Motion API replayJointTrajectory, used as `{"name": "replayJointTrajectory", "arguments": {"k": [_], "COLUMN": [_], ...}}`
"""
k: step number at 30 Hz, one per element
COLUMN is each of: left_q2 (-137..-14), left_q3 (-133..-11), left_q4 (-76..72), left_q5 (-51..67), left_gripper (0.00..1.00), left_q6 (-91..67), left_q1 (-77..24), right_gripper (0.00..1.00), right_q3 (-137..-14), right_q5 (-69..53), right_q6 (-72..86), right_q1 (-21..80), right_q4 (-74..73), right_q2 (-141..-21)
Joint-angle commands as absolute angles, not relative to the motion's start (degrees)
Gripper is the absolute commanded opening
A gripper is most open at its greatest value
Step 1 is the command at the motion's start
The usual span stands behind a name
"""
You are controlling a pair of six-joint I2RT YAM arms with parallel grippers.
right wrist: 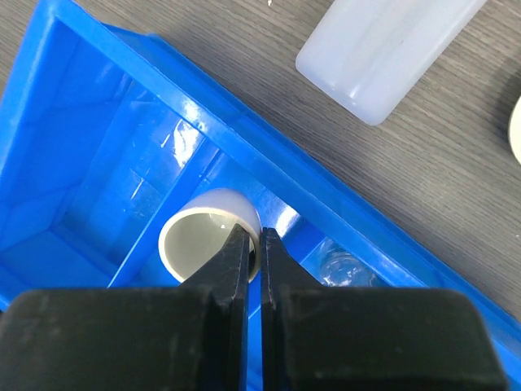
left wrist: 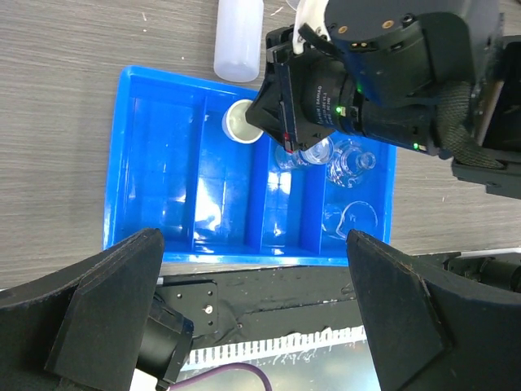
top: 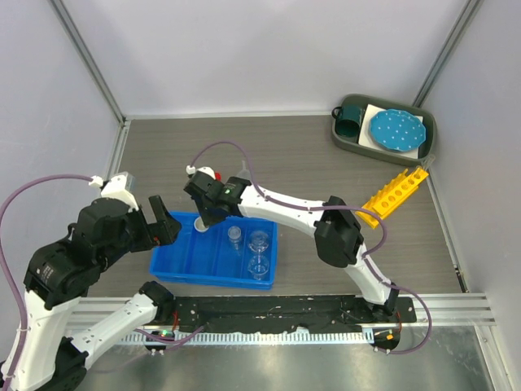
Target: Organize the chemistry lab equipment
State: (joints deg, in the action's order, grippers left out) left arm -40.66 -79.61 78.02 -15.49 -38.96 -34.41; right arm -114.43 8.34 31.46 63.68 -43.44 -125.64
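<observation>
Pinching white dish [right wrist: 195, 244] by its rim, right gripper [right wrist: 254, 238], inside blue tray [right wrist: 269, 155]

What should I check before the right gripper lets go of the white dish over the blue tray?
1. Right gripper shut on dish rim: ok.
2. Dish inside tray walls: ok.
3. Dish resting on tray floor: cannot tell.
4. Glassware apart from dish: ok.
5. Left gripper open, away from dish: ok.
</observation>
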Motion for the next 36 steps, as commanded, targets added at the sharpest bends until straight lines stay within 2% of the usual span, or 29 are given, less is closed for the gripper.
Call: {"name": "replayJointTrajectory", "arguments": {"k": [1,29,36], "left_q2": [-40.08,-40.87,-40.78], "left_q3": [-80.68,-78.84,-78.93], "left_q4": [83.23,81.47,81.65], "left_q5": [-17.05,-16.7,-16.7], "left_gripper": [1.0,1.0,1.0], "left_q6": [-39.02,-38.5,-38.58], "left_q1": [-34.19,-34.19,-34.19], "right_gripper": [0.01,0.01,0.23], "right_q3": [-117.77,-115.58,-115.66], "right_q5": [7.74,8.61,8.7], "right_q6": [31.9,32.17,32.17], "right_q1": [64.33,64.78,64.86], "right_q4": [-42.71,-42.8,-43.15], "right_q2": [-126.3,-131.4,-131.05]}}
